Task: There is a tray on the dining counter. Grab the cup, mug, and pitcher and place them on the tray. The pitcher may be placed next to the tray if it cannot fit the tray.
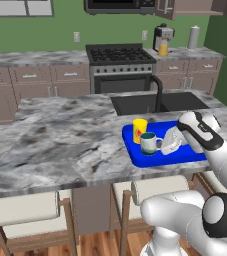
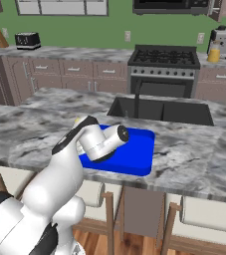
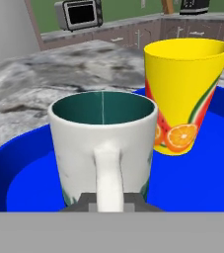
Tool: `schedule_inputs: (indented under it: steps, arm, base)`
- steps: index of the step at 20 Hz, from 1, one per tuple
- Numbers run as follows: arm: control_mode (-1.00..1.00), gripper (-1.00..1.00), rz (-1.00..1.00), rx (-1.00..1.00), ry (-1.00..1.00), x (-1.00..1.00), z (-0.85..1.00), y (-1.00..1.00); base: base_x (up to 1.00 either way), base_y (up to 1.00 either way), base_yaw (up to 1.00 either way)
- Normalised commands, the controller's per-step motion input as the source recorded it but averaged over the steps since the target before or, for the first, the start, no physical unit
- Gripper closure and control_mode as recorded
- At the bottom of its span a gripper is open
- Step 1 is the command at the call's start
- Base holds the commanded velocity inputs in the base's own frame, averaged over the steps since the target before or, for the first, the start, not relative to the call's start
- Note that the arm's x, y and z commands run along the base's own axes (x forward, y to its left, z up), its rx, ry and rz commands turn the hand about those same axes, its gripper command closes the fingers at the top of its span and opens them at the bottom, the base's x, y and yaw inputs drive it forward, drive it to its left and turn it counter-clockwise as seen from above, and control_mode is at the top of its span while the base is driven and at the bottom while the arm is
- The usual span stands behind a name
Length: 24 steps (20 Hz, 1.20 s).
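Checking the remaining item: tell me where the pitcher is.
In the left base view, the pitcher stands on the back worktop right of the stove, below the coffee machine.

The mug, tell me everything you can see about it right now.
The mug is a small whitish-grey mug, ceramic-looking, with a dark teal inside and a white loop handle. It stands upright inside the blue tray, near its left end in the left base view, with the yellow cup close beside it. It looks empty. Its handle points toward the gripper, which is shut on the handle.
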Motion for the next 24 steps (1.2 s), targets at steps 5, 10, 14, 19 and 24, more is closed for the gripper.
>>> schedule_inputs:
  steps: [5,10,14,19,24]
  arm:
    - [-1.0,-1.0,0.0,0.0,0.0,0.0,0.0,0.0]
    - [-1.0,-1.0,0.0,0.0,0.0,0.0,0.0,0.0]
    - [-1.0,-1.0,0.0,0.0,0.0,0.0,0.0,0.0]
    - [-1.0,-1.0,0.0,0.0,0.0,0.0,0.0,0.0]
    - [-1.0,-1.0,0.0,0.0,0.0,0.01,0.24,0.0]
  base:
    - [0.0,0.0,0.0]
    - [0.0,0.0,0.0]
    - [0.0,0.0,0.0]
    - [0.0,0.0,0.0]
    - [0.0,0.0,0.0]
